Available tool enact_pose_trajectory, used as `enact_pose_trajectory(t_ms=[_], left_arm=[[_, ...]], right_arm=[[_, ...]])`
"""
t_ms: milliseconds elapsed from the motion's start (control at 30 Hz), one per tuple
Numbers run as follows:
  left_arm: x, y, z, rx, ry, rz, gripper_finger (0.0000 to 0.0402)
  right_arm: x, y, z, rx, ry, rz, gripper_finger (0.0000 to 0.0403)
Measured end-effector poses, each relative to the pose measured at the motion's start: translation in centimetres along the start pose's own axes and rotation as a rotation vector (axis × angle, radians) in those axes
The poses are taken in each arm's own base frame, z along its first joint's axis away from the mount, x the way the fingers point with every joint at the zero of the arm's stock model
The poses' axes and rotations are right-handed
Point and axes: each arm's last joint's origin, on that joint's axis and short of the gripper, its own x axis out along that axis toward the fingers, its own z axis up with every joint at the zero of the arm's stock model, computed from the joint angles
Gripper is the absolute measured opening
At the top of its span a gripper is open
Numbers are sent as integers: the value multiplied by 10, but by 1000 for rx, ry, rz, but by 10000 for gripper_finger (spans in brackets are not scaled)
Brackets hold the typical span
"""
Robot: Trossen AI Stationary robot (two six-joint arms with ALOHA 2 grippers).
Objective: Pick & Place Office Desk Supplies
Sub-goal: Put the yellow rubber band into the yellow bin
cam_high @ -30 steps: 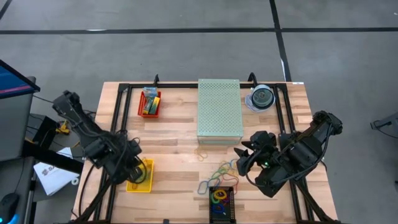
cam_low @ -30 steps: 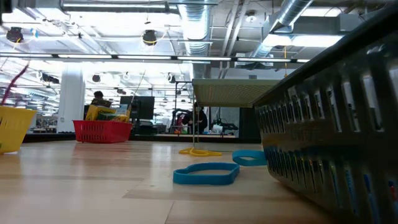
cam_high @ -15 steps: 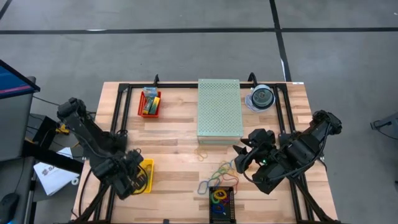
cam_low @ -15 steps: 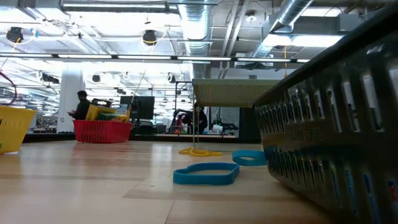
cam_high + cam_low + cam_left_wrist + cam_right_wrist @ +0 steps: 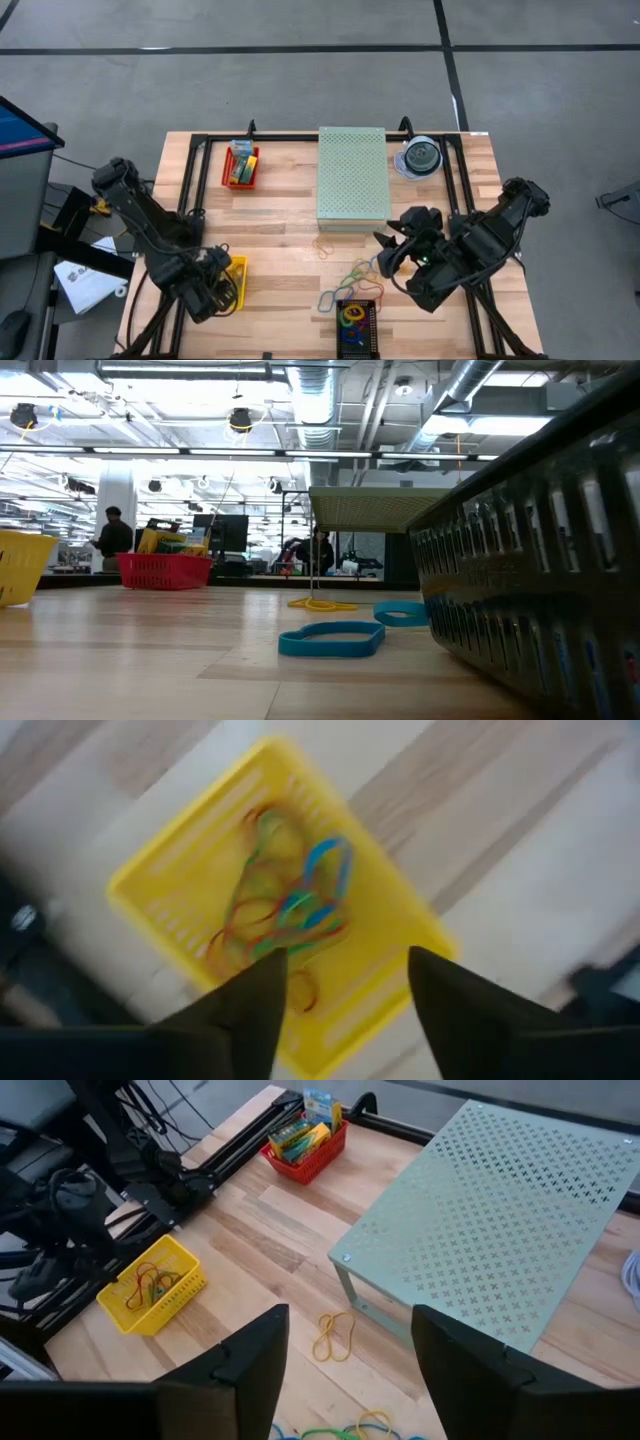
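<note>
Loose rubber bands [image 5: 352, 274] lie on the wood near the table's middle: a yellow one [image 5: 335, 1335] and blue ones [image 5: 331, 640]. More bands [image 5: 285, 910] lie in the yellow basket [image 5: 236, 268] at the near left. My left gripper [image 5: 345, 1005] hangs open right above that basket, pointing down, nothing between its fingers. Crayon boxes [image 5: 303, 1125] stand in the red basket [image 5: 240, 166] at the far left. My right gripper [image 5: 350, 1370] waits open and raised over the loose bands, right of the middle [image 5: 383, 258].
A pale green perforated box [image 5: 353, 178] stands at the far middle, a dark round device on a coil of pale cord to its right. A black basket [image 5: 355, 326] with bands sits at the near edge. Bare wood lies between the yellow basket and the loose bands.
My left gripper has gone toward the table's near edge and down, over the yellow basket, and is still moving. A red band that hung above the yellow basket in the low view no longer shows there.
</note>
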Motion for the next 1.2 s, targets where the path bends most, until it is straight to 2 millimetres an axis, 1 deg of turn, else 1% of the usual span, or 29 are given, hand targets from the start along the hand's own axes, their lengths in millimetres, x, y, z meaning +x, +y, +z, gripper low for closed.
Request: enact_pose_trajectory(t_ms=[100, 167, 233, 333, 433, 500, 533, 567, 633, 700, 733, 833, 900, 1033, 1100, 1200], left_arm=[[-11, -4, 7, 57, -105, -146, 226], [-19, -9, 15, 106, -198, -249, 229], [-24, -12, 27, 145, -259, -308, 223], [-26, -18, 53, 203, -332, -355, 206], [-25, -30, 85, 339, -402, -427, 187], [-21, -39, 109, 432, -462, -478, 175], [-17, -42, 121, 450, -479, -496, 169], [-12, -43, 133, 457, -485, -502, 164], [2, -42, 153, 461, -439, -498, 155], [19, -40, 166, 492, -377, -462, 149], [28, -40, 169, 538, -348, -440, 147], [56, -46, 171, 719, -302, -375, 144], [74, -51, 170, 798, -276, -337, 143], [109, -58, 170, 905, -235, -272, 144], [121, -64, 173, 950, -265, -279, 147], [137, -73, 179, 965, -316, -298, 152]], right_arm=[[0, 0, 1, 1, -20, -2, 221], [0, 0, 1, 1, -20, -2, 225], [-1, 0, 0, -1, -18, 1, 227], [-3, 0, -2, -3, -16, 9, 228], [-5, 1, -4, -2, -13, 18, 227], [-7, 1, -5, -4, -10, 24, 227], [-8, 1, -6, 0, -7, 27, 227], [-9, 1, -6, 5, -4, 30, 227], [-11, 1, -9, 12, 1, 39, 227], [-15, 2, -11, 19, 6, 49, 227], [-16, 2, -12, 19, 9, 55, 227], [-19, 2, -15, 15, 15, 66, 227], [-20, 2, -15, 13, 21, 69, 227], [-22, 2, -17, 10, 43, 73, 227], [-22, 2, -17, 5, 43, 73, 227], [-22, 2, -17, 2, 45, 73, 227]])
